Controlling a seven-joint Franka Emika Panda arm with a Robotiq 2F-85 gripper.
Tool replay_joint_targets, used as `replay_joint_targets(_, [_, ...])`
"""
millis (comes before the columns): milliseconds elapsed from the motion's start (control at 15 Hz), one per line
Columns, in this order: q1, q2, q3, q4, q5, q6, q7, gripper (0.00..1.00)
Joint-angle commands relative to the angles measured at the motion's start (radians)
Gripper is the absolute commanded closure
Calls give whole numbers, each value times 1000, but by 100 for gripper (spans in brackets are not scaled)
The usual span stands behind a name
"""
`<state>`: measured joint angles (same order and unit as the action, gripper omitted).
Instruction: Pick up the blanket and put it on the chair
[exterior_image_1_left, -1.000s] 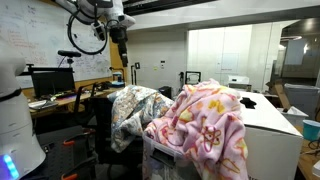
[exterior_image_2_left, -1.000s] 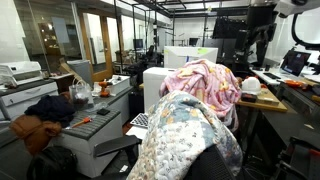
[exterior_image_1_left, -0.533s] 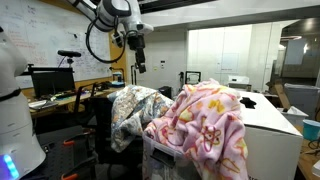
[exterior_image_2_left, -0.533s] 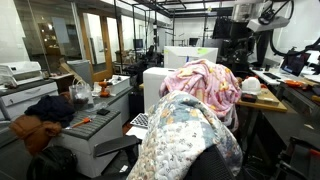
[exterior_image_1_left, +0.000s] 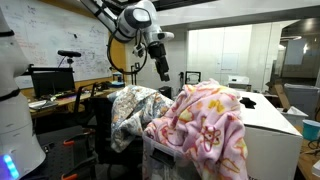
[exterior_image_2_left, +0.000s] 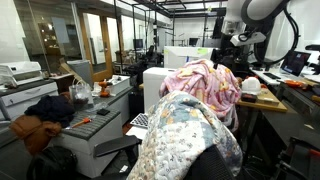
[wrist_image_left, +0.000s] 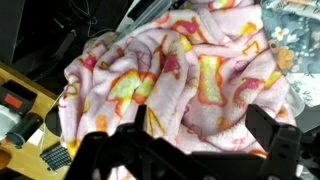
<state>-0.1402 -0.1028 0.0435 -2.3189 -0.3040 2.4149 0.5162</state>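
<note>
Fingers (wrist_image_left: 272, 135) observed spread to their full width in my wrist view, one at each lower side of the picture, nothing caught between them; the gripper (exterior_image_1_left: 163, 69) is empty and hangs in the air, clear of all cloth. In both exterior views I see it pointing downward from the arm, above and a little to one side of the blanket (exterior_image_1_left: 205, 125), not touching it. The blanket lies in a loose, rumpled heap over a clear plastic bin, one side hanging down the bin's front. My wrist view is almost filled with its pink fleece and yellow and darker pink shapes, folds running across it. The chair (exterior_image_1_left: 102, 122) stands just beside the bin, its dark frame showing under a grey-and-white patterned cloth (exterior_image_1_left: 135, 108) draped over the backrest. The blanket is not on the chair; whether its edge touches the patterned cloth I cannot tell. In an exterior view the patterned cloth (exterior_image_2_left: 185, 130) fills the foreground with the blanket (exterior_image_2_left: 205, 85) heaped behind it
</note>
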Motion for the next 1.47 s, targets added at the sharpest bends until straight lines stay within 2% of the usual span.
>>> replay_joint_targets(0, [3,121,-50,83,-38,110,22,0])
replay_joint_targets(400, [32,276,-159,194,-137,257,29,0])
replay_joint_targets(867, [69,446,-257,276,-82,370,-21,0])
replay_joint_targets(933, [77,459,-267,274,-77,390,-29,25])
replay_joint_targets(1067, [89,472,-279,265,-59,417,-53,34])
replay_joint_targets(1400, [80,457,-266,240,42,414,-149,73])
